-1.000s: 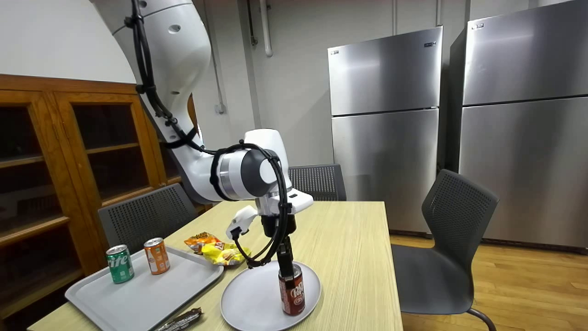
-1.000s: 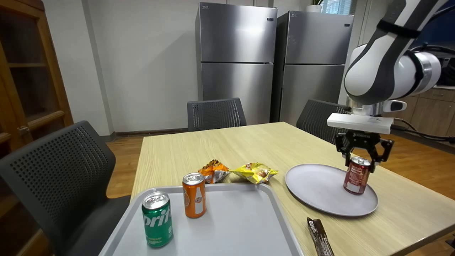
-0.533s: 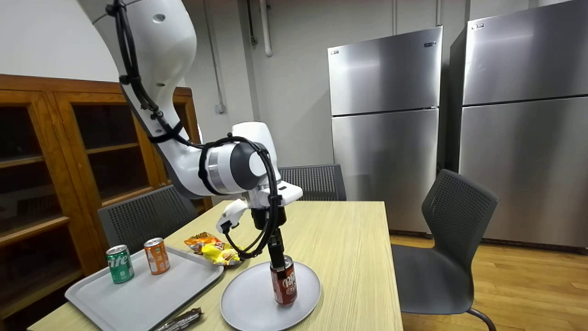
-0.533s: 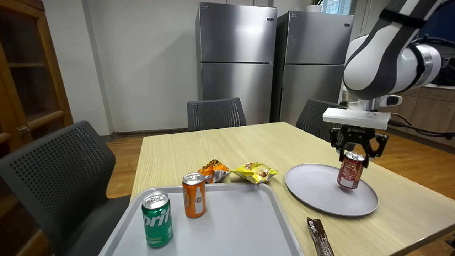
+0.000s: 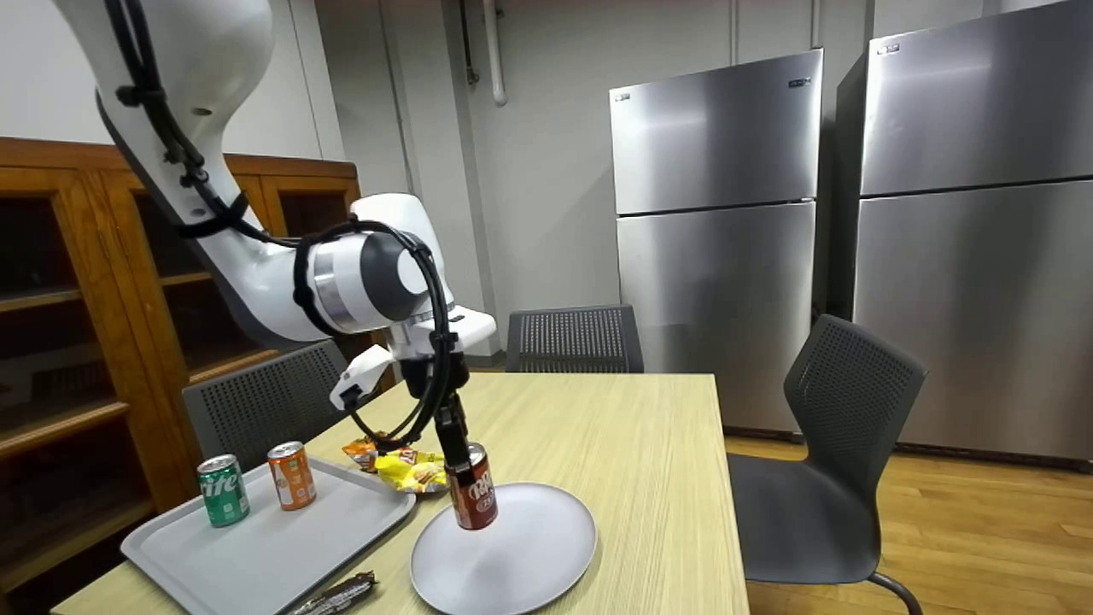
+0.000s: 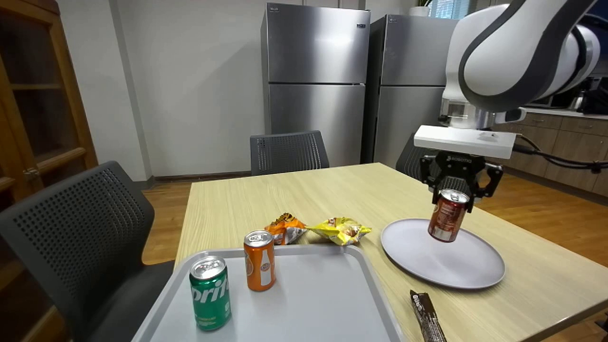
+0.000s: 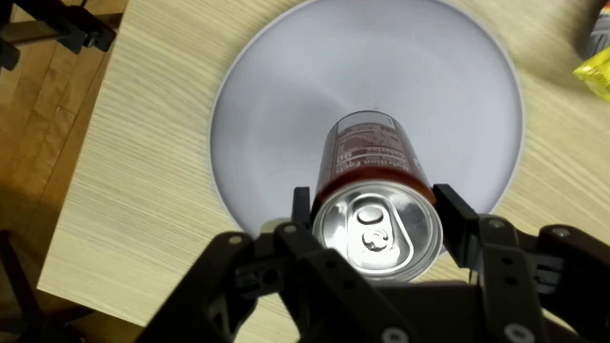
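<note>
Pinching a red can [image 7: 374, 159] in the gripper [image 7: 374, 205], with fingers [image 7: 457, 216] clamped near 10 and 2 o'clock of the lid [image 7: 379, 233] in the wrist view. Gripping high, just below the top, leaving most of the body beyond the fingertips toward 12 o'clock. Holding it a bit tilted, clear above the plate [image 5: 546, 530], toward its 11 o'clock in an exterior view, toward its 6 o'clock in the wrist view. Catching big white letters [image 5: 481, 489] on the can in an exterior view; getting a readable nutrition panel [image 7: 374, 143] from the wrist view alone. Finding a green can [image 6: 210, 294] and an orange can [image 6: 260, 263] on the tray [image 6: 327, 304], around 9 o'clock of the plate, in both exterior views only. Seeing a yellow bag [image 5: 414, 472] and an orange bag [image 5: 360, 454] near 10 o'clock of the plate in an exterior view, just slivers near 2 o'clock in the wrist view. Noting a candy bar [image 6: 427, 316] at 6 o'clock of the plate in an exterior view, plus a plant pot [image 6: 419, 11] up near 1 o'clock. Getting two fridges [image 6: 313, 90] behind the table [image 6: 342, 194] in both exterior views.
</note>
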You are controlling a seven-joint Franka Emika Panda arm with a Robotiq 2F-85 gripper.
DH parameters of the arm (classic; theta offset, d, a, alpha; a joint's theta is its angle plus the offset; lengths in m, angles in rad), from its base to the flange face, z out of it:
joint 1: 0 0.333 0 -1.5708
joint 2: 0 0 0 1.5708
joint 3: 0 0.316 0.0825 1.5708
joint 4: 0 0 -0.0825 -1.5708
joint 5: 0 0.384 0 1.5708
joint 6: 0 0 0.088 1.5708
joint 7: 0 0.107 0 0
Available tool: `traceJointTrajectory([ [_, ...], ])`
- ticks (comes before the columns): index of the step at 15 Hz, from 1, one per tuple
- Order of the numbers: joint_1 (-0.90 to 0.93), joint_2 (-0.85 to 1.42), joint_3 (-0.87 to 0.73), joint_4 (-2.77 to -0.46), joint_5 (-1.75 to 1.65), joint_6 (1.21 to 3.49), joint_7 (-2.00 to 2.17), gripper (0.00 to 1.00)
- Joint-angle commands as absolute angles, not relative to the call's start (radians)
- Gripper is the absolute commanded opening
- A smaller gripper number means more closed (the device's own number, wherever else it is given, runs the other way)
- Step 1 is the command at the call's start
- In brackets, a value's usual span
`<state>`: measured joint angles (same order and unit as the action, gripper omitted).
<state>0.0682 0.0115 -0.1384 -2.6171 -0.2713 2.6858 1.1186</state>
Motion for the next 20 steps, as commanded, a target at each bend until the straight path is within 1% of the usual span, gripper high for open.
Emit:
traceJointTrajectory([
  [1,0.076,-0.088,-0.035,-2.656,-0.248,2.637,1.16,0.4],
  [6,0.113,-0.091,0.094,-2.623,-0.196,2.593,1.173,0.4],
  [10,0.156,-0.059,0.166,-2.582,-0.152,2.568,1.166,0.4],
  [20,0.264,0.068,0.259,-2.435,-0.125,2.527,1.134,0.4],
])
